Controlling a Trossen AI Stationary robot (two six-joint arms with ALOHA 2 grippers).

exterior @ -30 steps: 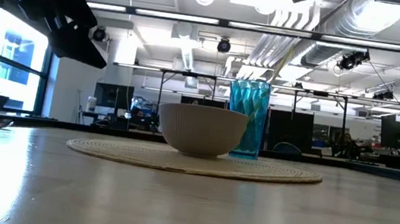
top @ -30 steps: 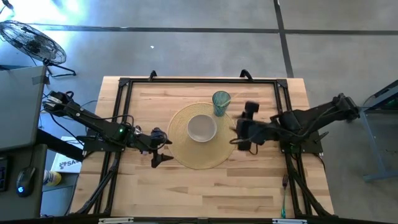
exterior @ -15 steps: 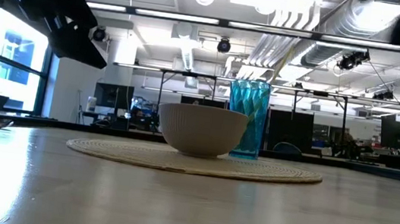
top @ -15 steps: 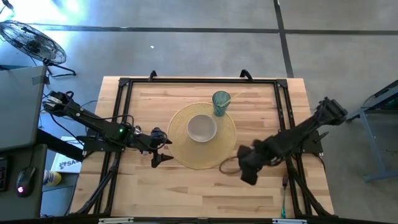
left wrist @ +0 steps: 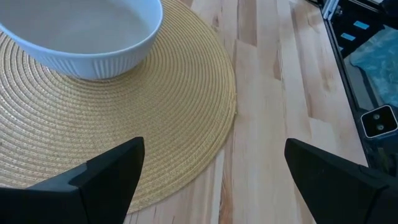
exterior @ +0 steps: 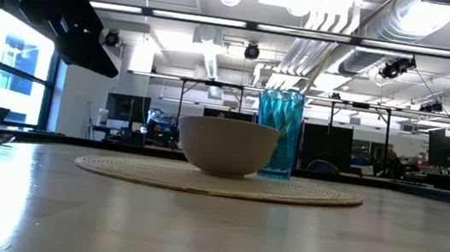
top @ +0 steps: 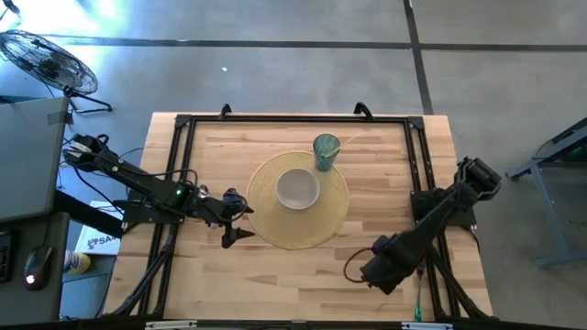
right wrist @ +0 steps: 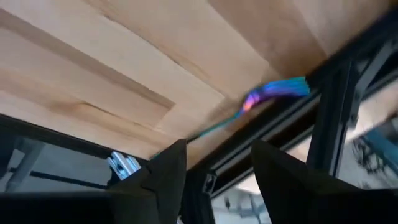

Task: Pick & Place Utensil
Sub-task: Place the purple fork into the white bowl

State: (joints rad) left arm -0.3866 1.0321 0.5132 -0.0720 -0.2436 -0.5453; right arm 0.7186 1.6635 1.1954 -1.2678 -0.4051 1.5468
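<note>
From above, I see the left gripper (top: 237, 218) parked at the left edge of the woven placemat (top: 298, 225), its fingers spread wide and holding nothing. A white bowl (top: 298, 189) sits on the mat, with a teal glass (top: 326, 151) at the mat's far right edge. The right gripper (top: 378, 271) hangs over the table's (top: 220, 275) near right part, close to the utensil (top: 418, 289), which lies along the near right edge by the black frame.

At table height I get the bowl (exterior: 226, 146) and glass (exterior: 278, 134) on the mat (exterior: 218, 181).

My left wrist camera shows wide-apart fingers (left wrist: 102, 177) over the mat (left wrist: 124, 137), the bowl (left wrist: 81, 34) beyond.

My right wrist camera shows the blurred utensil (right wrist: 267, 96) ahead on the wood beside the frame, the gripper's fingers (right wrist: 165, 177) parted with nothing between them.
</note>
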